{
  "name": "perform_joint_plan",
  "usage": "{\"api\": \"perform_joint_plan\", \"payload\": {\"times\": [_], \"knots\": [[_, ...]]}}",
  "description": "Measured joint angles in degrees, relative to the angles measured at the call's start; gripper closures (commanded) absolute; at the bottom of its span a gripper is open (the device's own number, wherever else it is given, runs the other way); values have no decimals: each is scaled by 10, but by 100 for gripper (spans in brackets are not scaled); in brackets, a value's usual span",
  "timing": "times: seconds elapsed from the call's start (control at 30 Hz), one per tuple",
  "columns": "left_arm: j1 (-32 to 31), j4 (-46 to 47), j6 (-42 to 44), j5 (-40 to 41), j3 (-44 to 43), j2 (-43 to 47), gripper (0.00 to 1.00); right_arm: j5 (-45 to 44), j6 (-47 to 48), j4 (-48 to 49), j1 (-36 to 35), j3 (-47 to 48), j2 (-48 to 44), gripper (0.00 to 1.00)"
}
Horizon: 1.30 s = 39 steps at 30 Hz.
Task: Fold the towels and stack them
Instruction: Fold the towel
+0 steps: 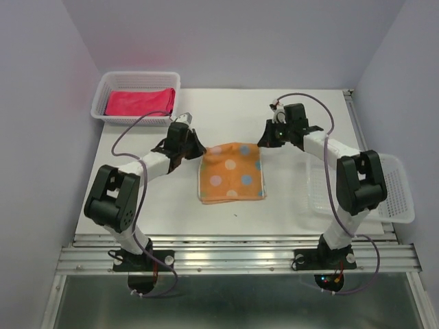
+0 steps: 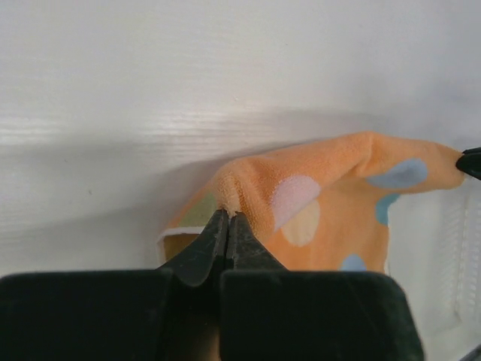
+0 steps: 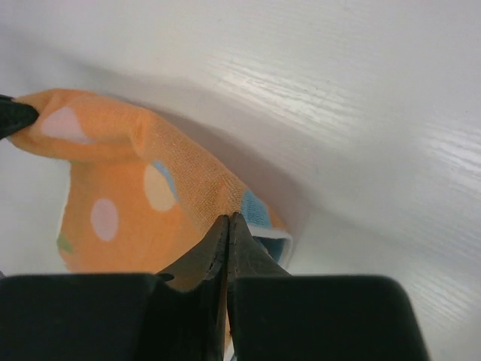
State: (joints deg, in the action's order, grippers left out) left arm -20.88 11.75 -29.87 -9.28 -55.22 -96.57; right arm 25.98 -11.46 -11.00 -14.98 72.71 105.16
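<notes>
An orange towel [image 1: 232, 173] with white and blue dots lies in the middle of the white table [image 1: 288, 205]. My left gripper [image 1: 199, 152] is shut on its far left corner, and the pinched cloth [image 2: 331, 203] bunches up at the closed tips of the gripper [image 2: 228, 213]. My right gripper [image 1: 260, 142] is shut on the far right corner, its tips [image 3: 228, 218] closed on the orange fabric [image 3: 120, 188]. The far edge is raised off the table between the two grips. A pink-red towel [image 1: 140, 101] lies folded in the far-left basket.
A white mesh basket [image 1: 110, 82] stands at the table's far left corner with the pink-red towel inside. A second white mesh basket [image 1: 394, 199] sits at the right edge beside the right arm. Pale walls close in the table on three sides.
</notes>
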Motion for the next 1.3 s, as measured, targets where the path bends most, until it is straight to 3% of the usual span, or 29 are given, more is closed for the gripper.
{"api": "perform_joint_plan", "payload": {"times": [0.33, 0.57, 0.9, 1.03, 1.07, 1.13, 1.17, 1.27, 1.3], "knots": [[-58, 39, -49, 30, 204, 213, 100, 8, -45, 38, -25, -201, -185, 99], [-70, 68, -68, 37, 294, 289, 100, 6, -86, 66, -42, -319, -293, 99], [-88, 91, -101, 35, 375, 330, 97, 3, -113, 75, -46, -372, -304, 99], [-96, 97, -107, 32, 380, 330, 74, 3, -115, 79, -46, -380, -303, 96], [-99, 100, -110, 31, 380, 329, 60, 3, -116, 80, -46, -381, -301, 85], [-102, 101, -113, 25, 380, 327, 50, 3, -118, 81, -46, -381, -297, 75], [-103, 100, -115, 22, 381, 326, 36, 3, -120, 80, -46, -381, -295, 57], [-106, 88, -125, 18, 386, 336, 1, 2, -120, 80, -46, -381, -294, 38], [-106, 71, -127, 20, 387, 353, 1, 3, -121, 77, -47, -381, -295, 32]]}}
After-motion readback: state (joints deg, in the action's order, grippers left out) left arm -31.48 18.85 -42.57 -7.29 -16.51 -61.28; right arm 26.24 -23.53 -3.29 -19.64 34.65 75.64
